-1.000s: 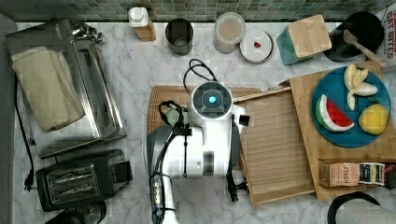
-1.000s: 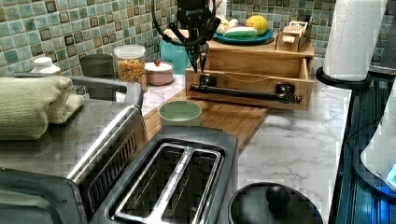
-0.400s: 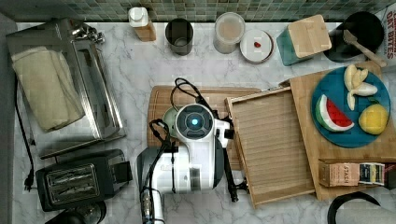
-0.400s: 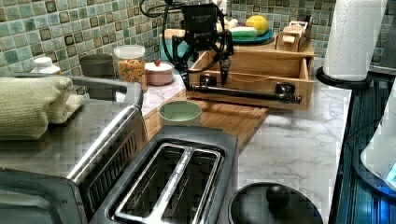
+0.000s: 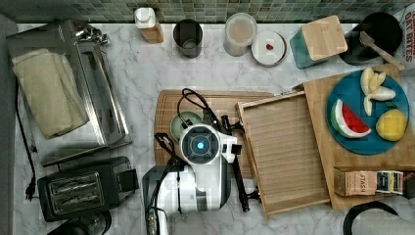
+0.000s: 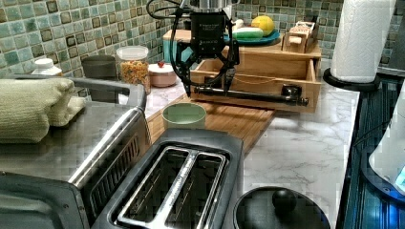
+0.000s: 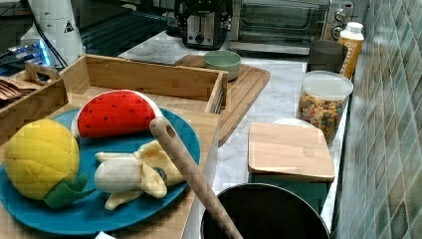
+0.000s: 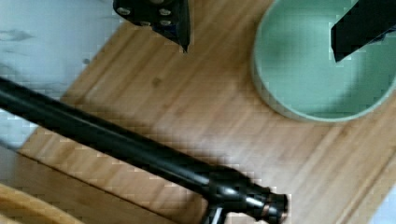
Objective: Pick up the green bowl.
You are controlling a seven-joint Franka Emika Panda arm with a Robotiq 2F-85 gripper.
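Approaching stage of the pick, nothing gripped yet. Nearest in the left view: toaster (image 6: 172,183). Beyond it, green bowl (image 6: 184,116), small, round, pale sage, plain smooth inside, thin rim, upright and empty on the wooden cutting board (image 6: 241,121). Farther back and above, gripper (image 6: 207,76), fingers spread wide, raised clear of the bowl, one finger (image 8: 362,25) over the bowl's interior in the wrist view. Next move, by judgement: straddling the rim, lowering, closing, then lifting.

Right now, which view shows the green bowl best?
The left view: the green bowl stands whole on the cutting board. The top view has the arm covering part of it, the right view shows it far off, and the wrist view crops it.
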